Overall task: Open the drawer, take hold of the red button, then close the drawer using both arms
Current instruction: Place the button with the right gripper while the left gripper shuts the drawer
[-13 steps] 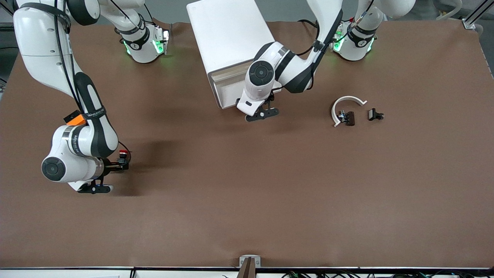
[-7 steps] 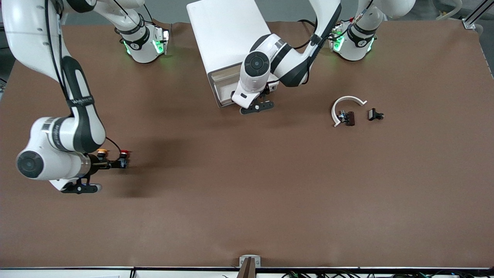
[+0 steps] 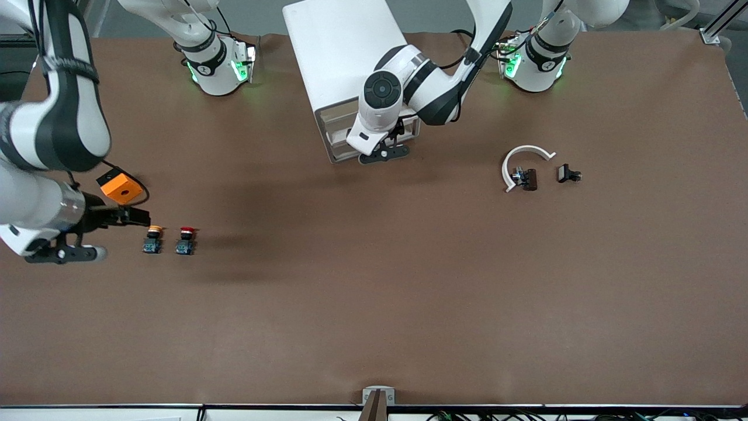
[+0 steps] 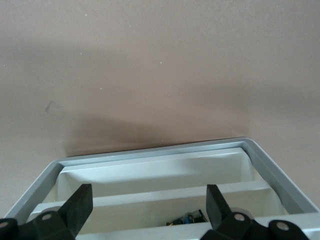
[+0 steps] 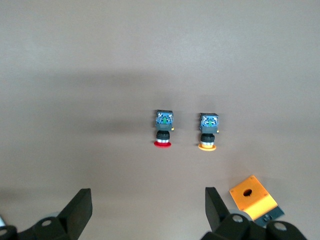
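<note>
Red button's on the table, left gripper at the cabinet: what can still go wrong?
1. The red button sits close beside the yellow-orange button; the open right gripper could bump either.
2. The open left gripper hangs at the drawer front; pushing may jam the drawer in the cabinet.

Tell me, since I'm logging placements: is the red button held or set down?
Set down. The red button sits on the table beside the yellow-capped one; the right gripper is open, clear of it.

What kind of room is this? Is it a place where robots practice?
Probably a robot lab. Two glossy white robot arms stand at a brown-covered table holding a white boxy cabinet, a red-capped push-button switch and a yellow-capped one.
</note>
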Robot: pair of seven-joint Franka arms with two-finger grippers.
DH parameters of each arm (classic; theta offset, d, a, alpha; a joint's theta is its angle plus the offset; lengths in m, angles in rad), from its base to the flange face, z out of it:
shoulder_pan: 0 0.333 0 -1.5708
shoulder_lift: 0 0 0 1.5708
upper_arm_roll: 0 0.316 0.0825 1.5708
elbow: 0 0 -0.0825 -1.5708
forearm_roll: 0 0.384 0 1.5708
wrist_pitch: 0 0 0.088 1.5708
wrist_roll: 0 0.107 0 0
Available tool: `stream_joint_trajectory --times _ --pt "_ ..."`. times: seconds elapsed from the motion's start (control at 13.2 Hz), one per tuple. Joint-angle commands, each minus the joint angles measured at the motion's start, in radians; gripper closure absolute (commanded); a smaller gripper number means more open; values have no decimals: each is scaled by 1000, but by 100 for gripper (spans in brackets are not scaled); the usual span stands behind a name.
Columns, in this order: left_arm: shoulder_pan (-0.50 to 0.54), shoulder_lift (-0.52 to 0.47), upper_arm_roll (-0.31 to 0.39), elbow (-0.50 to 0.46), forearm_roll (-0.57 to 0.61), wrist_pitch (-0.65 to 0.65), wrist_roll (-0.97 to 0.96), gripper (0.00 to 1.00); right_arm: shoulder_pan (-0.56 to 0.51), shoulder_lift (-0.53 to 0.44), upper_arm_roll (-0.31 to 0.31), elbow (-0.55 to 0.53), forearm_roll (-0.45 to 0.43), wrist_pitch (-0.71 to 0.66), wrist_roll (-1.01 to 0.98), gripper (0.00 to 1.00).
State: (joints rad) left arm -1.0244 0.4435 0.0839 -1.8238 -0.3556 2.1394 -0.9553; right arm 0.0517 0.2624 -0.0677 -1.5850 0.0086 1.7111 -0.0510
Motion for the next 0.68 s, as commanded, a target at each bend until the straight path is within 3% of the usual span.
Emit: stream_joint_trajectory --times 0.0,0.38,0.61 --pt "-2 -32 -22 -29 4 13 -36 0 14 -98 -1 -21 -22 -43 0 0" --pt "3 -28 -29 -29 -123 7 -39 0 10 -103 -9 115 -30 -200 -7 0" --pt "6 -20 -27 -25 -124 5 -49 0 5 -104 -11 168 -30 -237 -10 0"
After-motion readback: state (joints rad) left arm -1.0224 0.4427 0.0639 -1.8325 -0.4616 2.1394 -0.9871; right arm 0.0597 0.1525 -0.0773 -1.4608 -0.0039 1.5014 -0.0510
